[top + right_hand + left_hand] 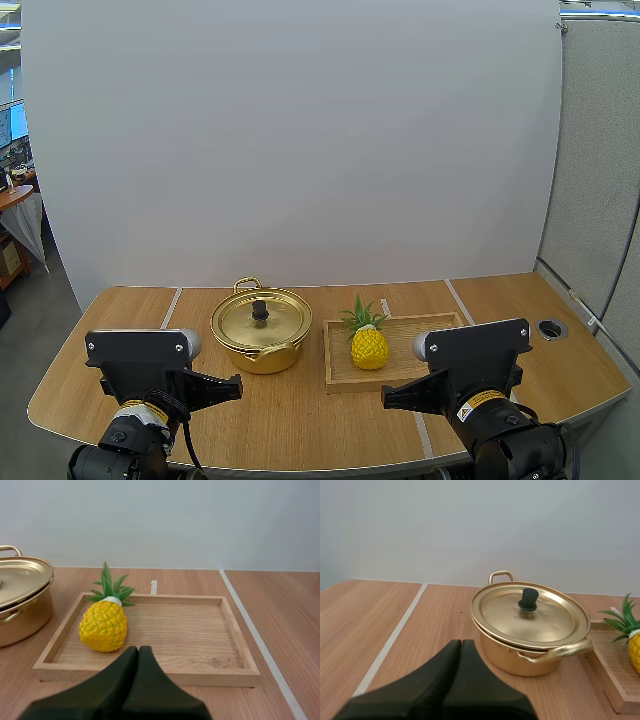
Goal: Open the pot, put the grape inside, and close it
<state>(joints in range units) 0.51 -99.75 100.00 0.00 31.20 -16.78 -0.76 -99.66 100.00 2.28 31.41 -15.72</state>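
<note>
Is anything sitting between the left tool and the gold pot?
No. In the left wrist view, only bare wooden table lies between the left tool and the pot.

Pot (510, 660): polished gold body and handles. Lid (555, 617): same gold, glossy and plain. Knob (528, 600): black.

Pineapple (103, 626): bright yellow skin scored with a darker diamond lattice, with a white band at the neck. Leaves (111, 586): green.

Tray (145, 672): pale natural wood with visible grain lines and one small darker knot.

Counter (300, 410): warm light-brown wood grain, crossed by narrow pale stripes.

Left hand (461, 647) and right hand (138, 652): mostly matt black, with yellow labels and pale grey parts.
</note>
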